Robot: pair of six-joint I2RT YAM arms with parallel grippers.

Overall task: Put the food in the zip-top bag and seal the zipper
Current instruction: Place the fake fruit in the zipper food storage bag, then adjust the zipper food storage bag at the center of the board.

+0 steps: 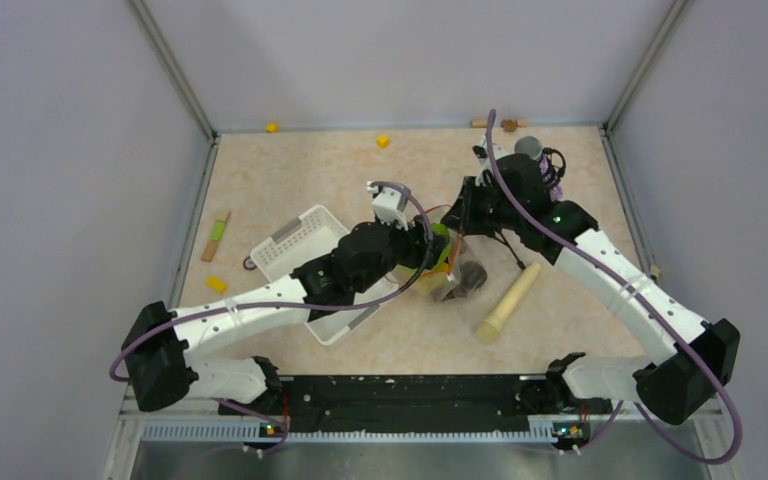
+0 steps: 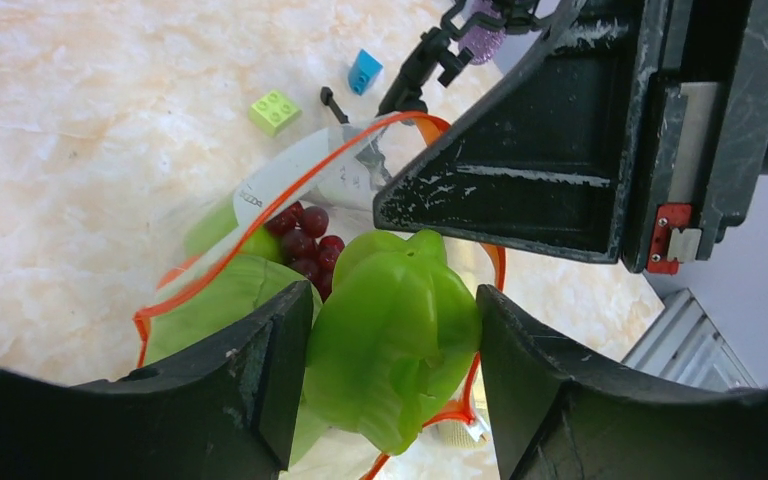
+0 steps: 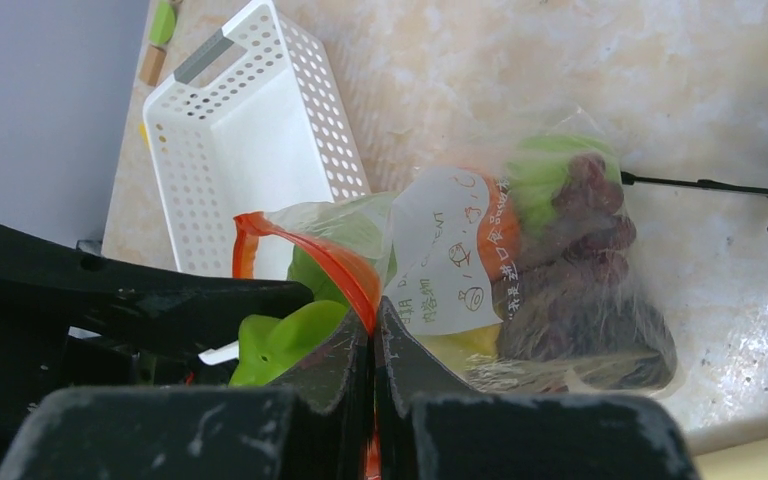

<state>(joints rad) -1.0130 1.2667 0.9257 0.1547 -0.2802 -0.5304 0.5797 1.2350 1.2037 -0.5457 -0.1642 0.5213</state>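
My left gripper (image 2: 392,350) is shut on a light-green toy food piece (image 2: 395,320) and holds it right over the open mouth of the clear zip-top bag (image 3: 440,260). The red-orange zipper (image 2: 260,215) loops round that mouth. Dark red grapes (image 2: 305,240) and another green piece (image 2: 215,305) lie inside the bag; the grapes also show in the right wrist view (image 3: 585,260). My right gripper (image 3: 372,335) is shut on the zipper strip (image 3: 310,250) and holds the mouth up. From above, both grippers meet over the bag (image 1: 460,280) mid-table.
The white slotted basket (image 1: 295,240) stands left of the bag under my left arm. A beige wooden rod (image 1: 508,300) lies to the right. Small yellow blocks (image 1: 383,141) sit at the back and left. A blue block (image 2: 365,70) and a green block (image 2: 275,110) lie beyond the bag.
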